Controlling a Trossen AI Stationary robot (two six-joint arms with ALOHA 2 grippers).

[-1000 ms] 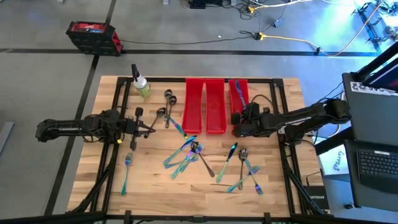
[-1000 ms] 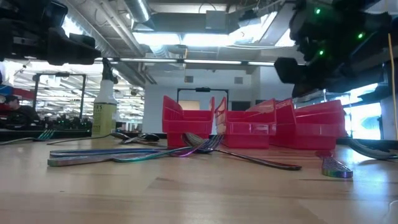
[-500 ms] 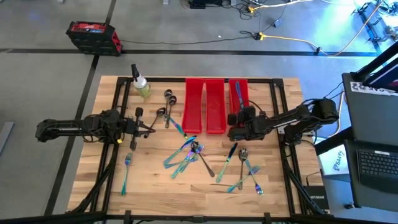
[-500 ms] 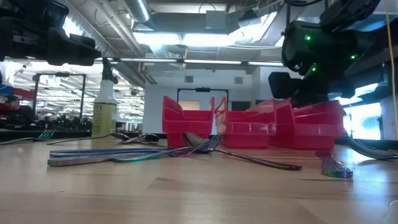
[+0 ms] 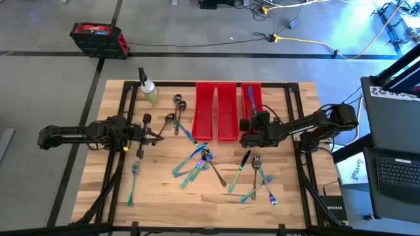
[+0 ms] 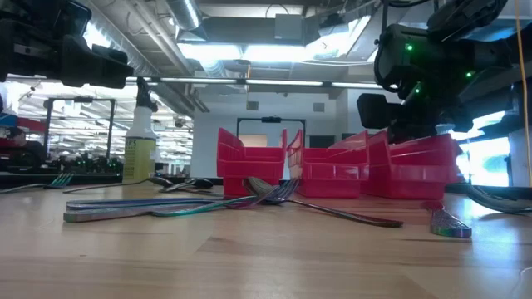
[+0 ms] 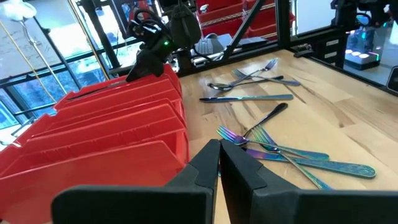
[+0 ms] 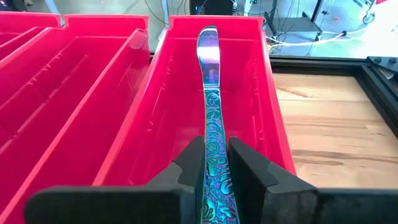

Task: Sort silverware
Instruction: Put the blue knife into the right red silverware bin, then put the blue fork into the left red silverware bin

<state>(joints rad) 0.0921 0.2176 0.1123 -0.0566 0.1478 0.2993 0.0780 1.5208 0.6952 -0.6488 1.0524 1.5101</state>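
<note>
Three long red bins [image 5: 227, 111] stand side by side at the table's far middle. My right gripper [image 8: 216, 144] hovers over the near end of the rightmost bin [image 8: 180, 106], shut on an iridescent knife [image 8: 210, 74] that points along that bin. Loose silverware lies flat on the wood: a pile [image 5: 197, 160] at the middle, a group [image 5: 259, 178] to its right, a fork [image 5: 133, 178] at the left and dark spoons [image 5: 176, 111] by the bins. My left gripper [image 7: 219, 148] waits shut and empty left of the bins [image 5: 154, 136]. My right gripper pinches the knife's patterned handle [image 8: 216, 165] between its two fingers [image 8: 193, 163]. The fingers point toward the table's far edge, slanting down, and lie along the knife. The blade [image 8: 209, 46] reaches toward the bin's far wall; whether it rests on the bin's floor I cannot tell.
A spray bottle [image 5: 148, 88] with yellowish liquid stands at the far left corner. The two other bins [image 8: 68, 81] lie left of the one under the knife. Bare wood shows along the near edge [image 5: 197, 203]. A laptop [image 5: 397, 174] sits beyond the right edge.
My right gripper has sunk toward the rightmost bin with the knife and shifted a little toward the table's left, then held still. The knife stays pointed along the bin.
</note>
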